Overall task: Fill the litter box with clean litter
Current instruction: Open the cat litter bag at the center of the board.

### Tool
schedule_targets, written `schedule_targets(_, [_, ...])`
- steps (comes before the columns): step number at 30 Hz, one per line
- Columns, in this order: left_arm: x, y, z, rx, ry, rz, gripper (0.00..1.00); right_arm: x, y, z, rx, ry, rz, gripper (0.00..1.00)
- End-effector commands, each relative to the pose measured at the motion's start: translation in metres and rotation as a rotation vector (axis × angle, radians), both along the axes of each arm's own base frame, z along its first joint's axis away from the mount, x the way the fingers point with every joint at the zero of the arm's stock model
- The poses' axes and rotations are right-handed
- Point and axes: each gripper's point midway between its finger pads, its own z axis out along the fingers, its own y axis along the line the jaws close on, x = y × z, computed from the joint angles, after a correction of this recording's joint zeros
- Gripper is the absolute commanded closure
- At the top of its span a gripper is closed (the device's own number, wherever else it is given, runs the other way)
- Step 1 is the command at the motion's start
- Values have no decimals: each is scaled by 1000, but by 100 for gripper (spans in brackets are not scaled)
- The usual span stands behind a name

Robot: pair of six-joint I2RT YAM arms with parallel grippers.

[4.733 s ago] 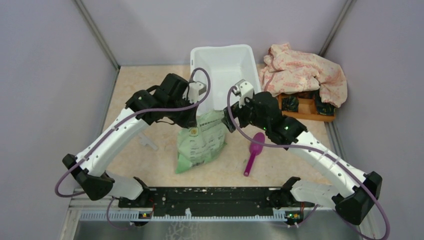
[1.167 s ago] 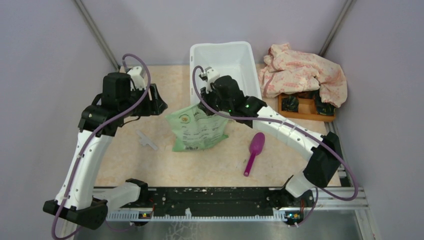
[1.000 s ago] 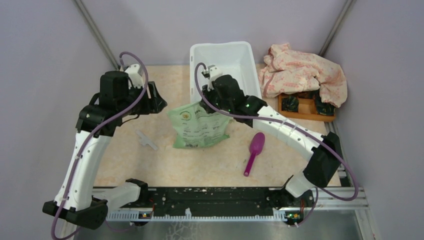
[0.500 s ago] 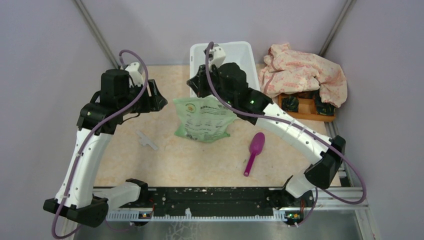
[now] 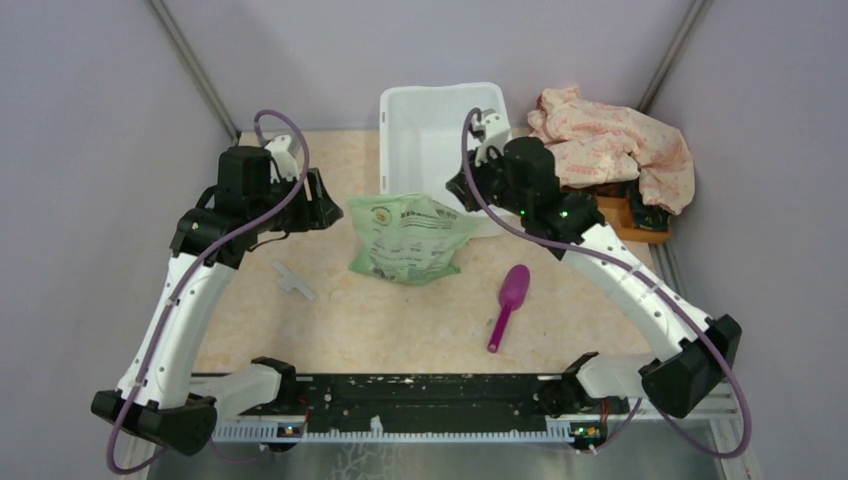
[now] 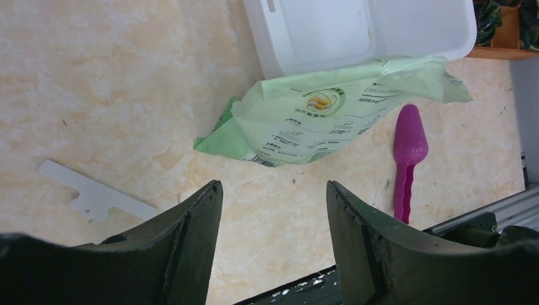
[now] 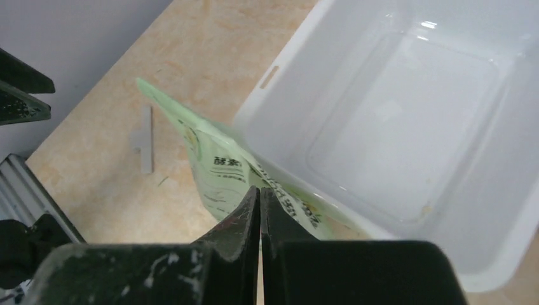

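Observation:
The litter box (image 5: 430, 140) (image 7: 407, 108) (image 6: 330, 32) stands at the back, its white inside bare. No clean litter is in view. A green-and-white printed bag (image 5: 405, 238) (image 6: 318, 114) (image 7: 219, 162) lies in front of the box, with its upper edge against the near rim. My right gripper (image 5: 462, 195) (image 7: 260, 189) is raised over the box's near rim. It is shut, with its tips above the bag's upper right edge. My left gripper (image 5: 322, 205) (image 6: 273, 185) hangs open to the left of the bag and holds nothing.
A magenta scoop (image 5: 510, 300) (image 6: 407, 146) lies to the right of the bag. A flat white plastic piece (image 5: 292, 279) (image 6: 95, 196) lies to its left. A pink cloth (image 5: 610, 145) drapes over a wooden tray (image 5: 615, 222) at the back right. The black rail (image 5: 420, 395) runs along the front.
My right gripper pulled the bag up to the box, then swung right along the near rim. The bag stayed at the box. My left arm shifted slightly right, still open.

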Motion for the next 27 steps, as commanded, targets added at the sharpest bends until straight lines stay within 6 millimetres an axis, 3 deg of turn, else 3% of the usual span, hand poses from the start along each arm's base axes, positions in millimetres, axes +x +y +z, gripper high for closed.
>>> schedule_targets(1, [5,-8,12,-51,-47,-24,34,-14,-22,24,-50,-106,78,100])
schedule_targets(10, [7,-11,8,-50,-37,-35,34,-28,-11,-9,-111,-28,218,100])
schedule_targets(17, [10,-14,6,-59,-29,-45,35,-11,-13,-29,-185,-29,190,100])
schedule_targets(27, [11,-13,0,-48,-24,-45,35,2,0,-47,-180,-2,196,100])
